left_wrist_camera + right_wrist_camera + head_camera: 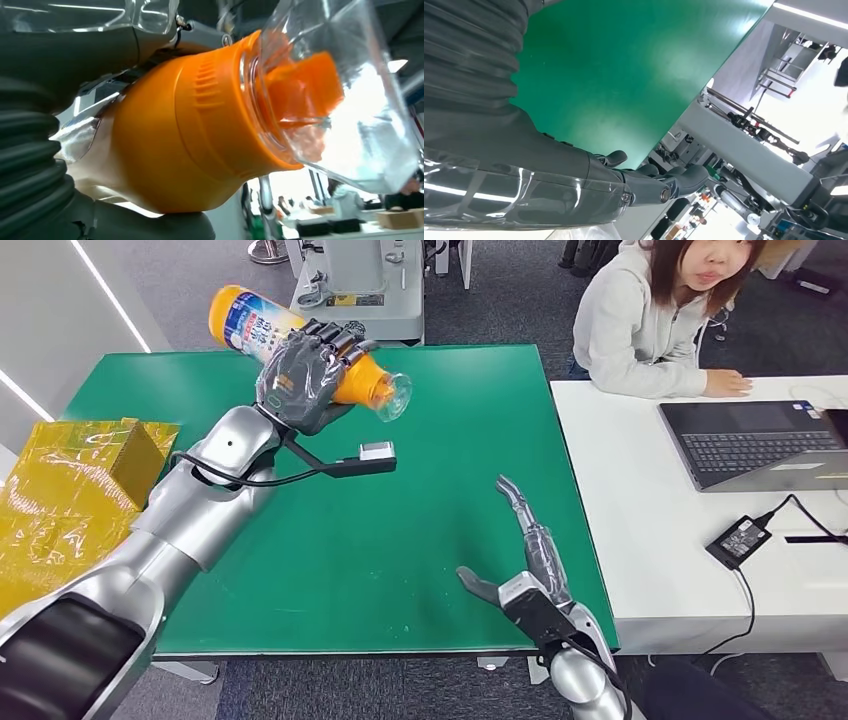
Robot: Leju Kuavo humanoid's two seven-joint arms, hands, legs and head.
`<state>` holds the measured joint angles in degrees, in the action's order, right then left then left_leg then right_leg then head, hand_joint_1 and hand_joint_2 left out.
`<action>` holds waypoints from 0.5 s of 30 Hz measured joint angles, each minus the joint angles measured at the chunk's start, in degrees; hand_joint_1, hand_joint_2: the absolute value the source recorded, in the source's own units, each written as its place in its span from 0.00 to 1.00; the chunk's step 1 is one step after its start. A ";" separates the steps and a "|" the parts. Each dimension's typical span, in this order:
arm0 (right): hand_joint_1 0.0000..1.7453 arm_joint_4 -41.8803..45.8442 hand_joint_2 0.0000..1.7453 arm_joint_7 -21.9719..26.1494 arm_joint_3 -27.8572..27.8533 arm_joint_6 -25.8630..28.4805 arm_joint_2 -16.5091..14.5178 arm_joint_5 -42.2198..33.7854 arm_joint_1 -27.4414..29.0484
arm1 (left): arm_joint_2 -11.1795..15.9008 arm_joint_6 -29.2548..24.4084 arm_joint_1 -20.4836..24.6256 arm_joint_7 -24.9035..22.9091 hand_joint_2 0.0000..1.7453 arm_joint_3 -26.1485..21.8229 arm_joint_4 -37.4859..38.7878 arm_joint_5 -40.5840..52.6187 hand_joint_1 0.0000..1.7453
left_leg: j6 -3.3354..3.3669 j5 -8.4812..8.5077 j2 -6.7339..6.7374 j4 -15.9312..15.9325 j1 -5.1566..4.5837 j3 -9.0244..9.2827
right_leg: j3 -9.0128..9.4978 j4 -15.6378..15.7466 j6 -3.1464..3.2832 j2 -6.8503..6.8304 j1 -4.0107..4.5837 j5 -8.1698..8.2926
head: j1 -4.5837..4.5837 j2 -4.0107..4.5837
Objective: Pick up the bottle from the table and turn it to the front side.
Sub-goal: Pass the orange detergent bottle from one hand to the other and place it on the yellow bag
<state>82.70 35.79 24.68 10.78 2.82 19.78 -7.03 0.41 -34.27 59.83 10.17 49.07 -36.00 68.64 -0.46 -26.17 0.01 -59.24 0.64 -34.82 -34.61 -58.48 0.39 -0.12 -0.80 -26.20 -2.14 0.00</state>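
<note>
**Bottle held aloft over the green table**

While the left hand (300, 380) grips the bottle (262, 330) around its middle, the bottle lies tilted in the air above the far part of the green table (400, 540), its orange neck and clear cap (345, 105) pointing toward the right. Lower down, the right hand (525, 565) hovers over the table's near right edge, fingers straight and apart, holding nothing. At a white desk (650, 530) beside it sits a person (650, 320) near a laptop (750, 440).
</note>
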 joint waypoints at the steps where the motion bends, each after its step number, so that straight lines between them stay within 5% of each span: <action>1: 0.00 0.12 1.00 0.08 0.02 0.08 0.00 0.00 0.13 | 0.41 -0.20 0.34 -1.69 1.00 0.53 0.53 3.70 1.00 | 0.00 0.00 0.00 0.00 0.00 0.00 | 0.00 0.00 0.00 0.00 0.00 0.00 | -0.01 0.00; 5: 0.00 0.22 1.00 0.40 0.27 0.38 0.00 0.05 0.50 | 2.47 0.16 2.54 -9.11 1.00 4.12 3.24 18.40 1.00 | 0.00 0.00 0.01 0.00 0.01 0.00 | 0.00 -0.02 0.00 0.02 0.01 0.00 | -0.01 0.00; 8: 0.00 0.44 1.00 0.57 0.44 0.93 0.00 0.18 0.98 | 4.66 0.59 4.13 -11.49 1.00 7.60 5.13 20.38 1.00 | 0.00 0.00 0.04 0.01 0.01 0.02 | -0.01 -0.05 0.00 0.05 0.01 0.00 | -0.01 0.00; 15: 0.00 1.98 1.00 1.14 -0.19 2.56 0.07 0.19 4.36 | 15.03 -1.45 2.12 -6.13 1.00 7.90 5.83 11.88 1.00 | -0.14 -0.09 0.41 0.16 0.01 0.20 | 0.00 -0.10 0.08 0.45 0.00 -0.05 | 0.00 0.00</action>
<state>84.68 36.93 24.49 13.34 2.89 19.97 -2.67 15.44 -35.71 61.95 4.04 56.97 -30.17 80.53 -0.60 -26.26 0.42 -59.08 0.65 -34.62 -34.61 -58.58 0.47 0.34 -0.80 -26.25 -2.14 0.00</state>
